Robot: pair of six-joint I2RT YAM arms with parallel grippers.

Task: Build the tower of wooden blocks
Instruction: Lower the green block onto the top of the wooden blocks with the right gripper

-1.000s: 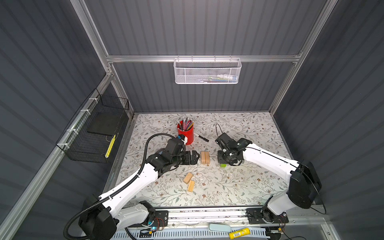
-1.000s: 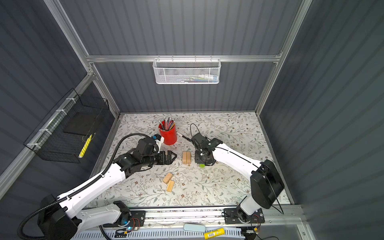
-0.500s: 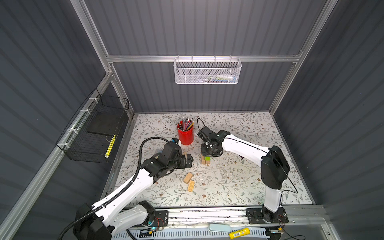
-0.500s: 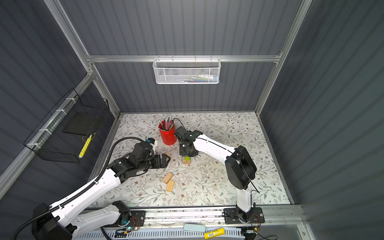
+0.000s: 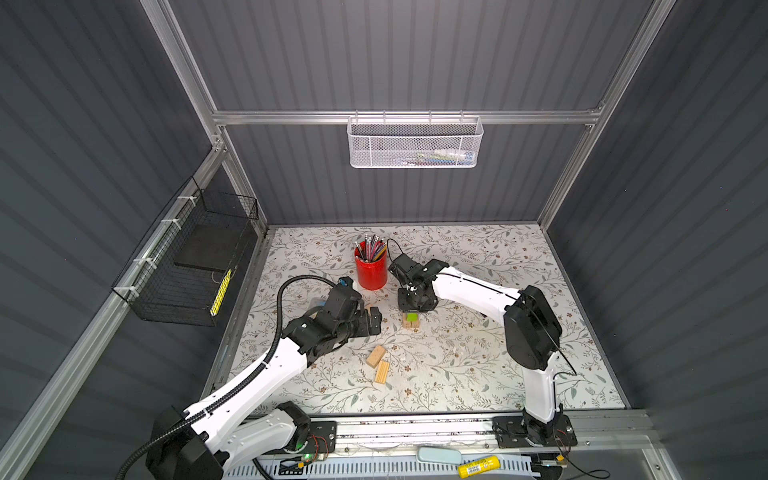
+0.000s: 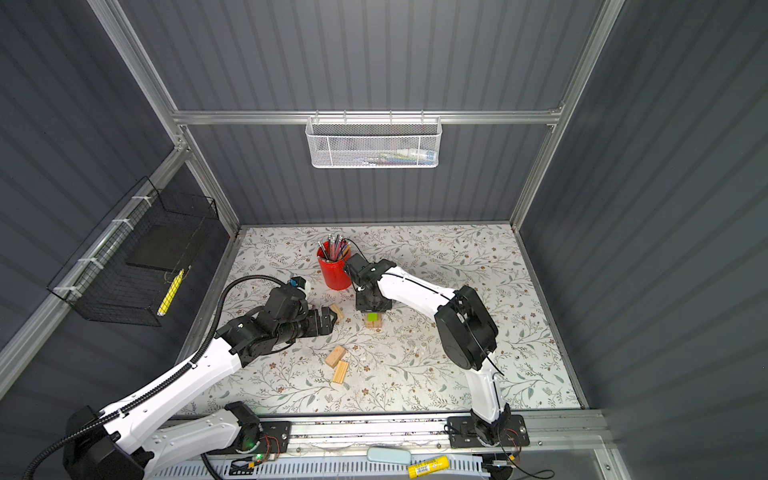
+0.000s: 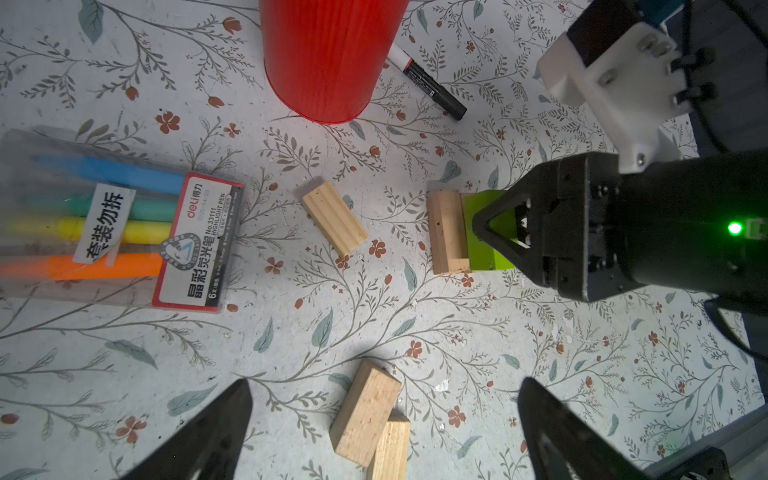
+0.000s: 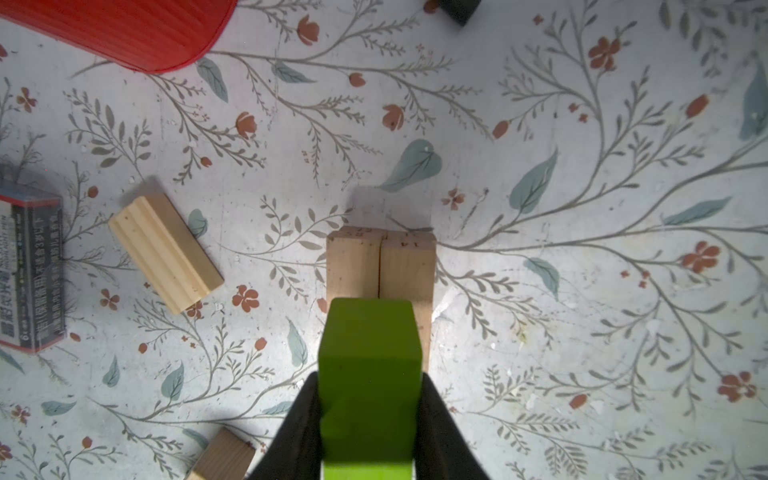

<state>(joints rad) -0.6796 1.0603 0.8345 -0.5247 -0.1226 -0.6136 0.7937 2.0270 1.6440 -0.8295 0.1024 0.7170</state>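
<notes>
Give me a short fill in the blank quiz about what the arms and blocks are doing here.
The right gripper grips a block whose colour is ____.
Beneath it, ____ pale blocks lie side by side.
The left gripper is ____.
The pencil cup is ____.
Answers: green, two, open, red.

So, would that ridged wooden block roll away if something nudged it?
Probably not: the grooved wood block lies flat and has square corners, so it should slide, not roll. It looks like stiff solid wood, likely light. Its ridges may help grip.
</notes>
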